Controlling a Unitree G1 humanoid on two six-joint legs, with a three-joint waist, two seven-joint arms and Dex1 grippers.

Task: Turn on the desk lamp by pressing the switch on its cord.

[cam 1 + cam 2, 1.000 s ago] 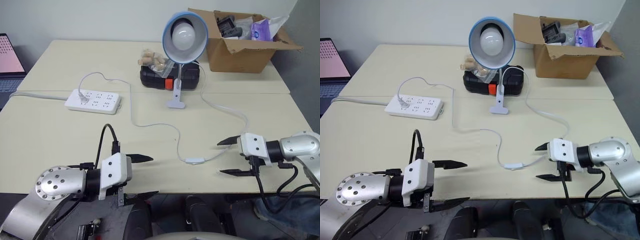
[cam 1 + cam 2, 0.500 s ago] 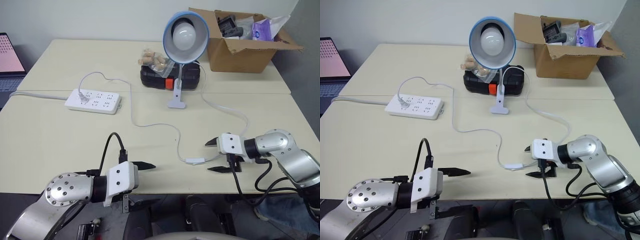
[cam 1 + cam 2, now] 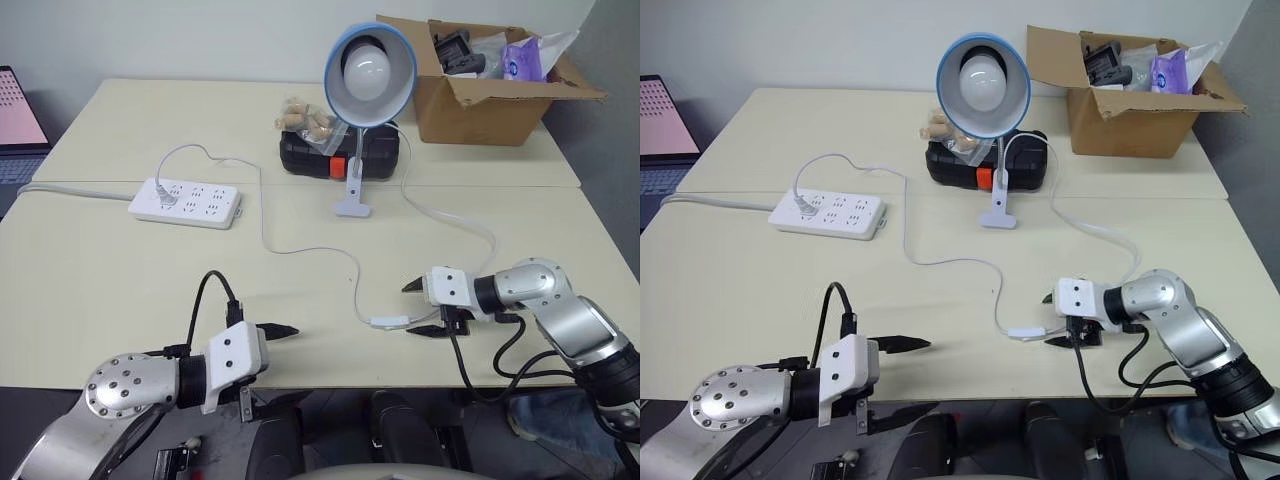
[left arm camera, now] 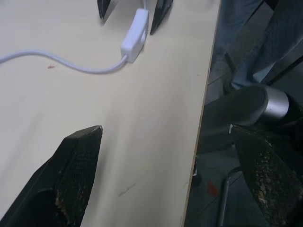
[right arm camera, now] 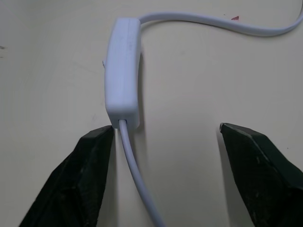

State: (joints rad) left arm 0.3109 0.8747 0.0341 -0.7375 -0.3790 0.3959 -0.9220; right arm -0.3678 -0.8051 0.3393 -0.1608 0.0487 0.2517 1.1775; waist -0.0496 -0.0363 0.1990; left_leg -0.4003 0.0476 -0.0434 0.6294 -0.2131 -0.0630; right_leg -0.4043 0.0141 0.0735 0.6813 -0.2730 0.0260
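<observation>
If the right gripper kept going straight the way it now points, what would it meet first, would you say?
Most likely the switch. It lies on the table just ahead of the right gripper, close to one finger, with the cord running back between the open fingers. How high the fingertips are above the table is unclear.

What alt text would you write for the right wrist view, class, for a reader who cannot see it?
A small white switch lies on a pale table, its thin cord running back between the two black fingers of the right pincer, which stand apart. One fingertip sits right beside the switch's near end; the other is well clear of it.
</observation>
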